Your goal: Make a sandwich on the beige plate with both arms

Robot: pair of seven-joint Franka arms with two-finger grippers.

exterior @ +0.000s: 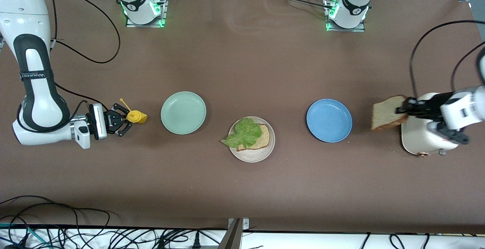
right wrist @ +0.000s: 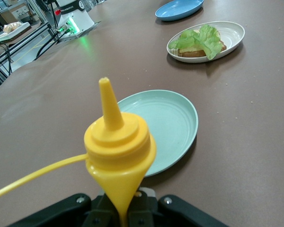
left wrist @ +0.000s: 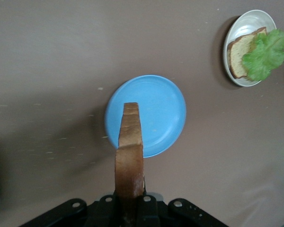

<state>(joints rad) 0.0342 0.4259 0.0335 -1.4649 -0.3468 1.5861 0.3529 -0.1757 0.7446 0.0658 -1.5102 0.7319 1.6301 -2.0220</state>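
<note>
Front view: your left gripper (exterior: 402, 109) clamps the bread slice (exterior: 388, 117) on edge; the beige plate (exterior: 252, 155) lies at nine o'clock from it, past the blue plate (exterior: 329, 120).

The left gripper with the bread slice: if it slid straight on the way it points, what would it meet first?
Probably the blue plate: the left gripper points its bread slice toward it. It may be held high enough to pass over, though; height is unclear.

place: robotics lab | cues: bolted arm bases (exterior: 143, 4), brown-covered table (exterior: 242, 188), loose cables (exterior: 75, 234)
</note>
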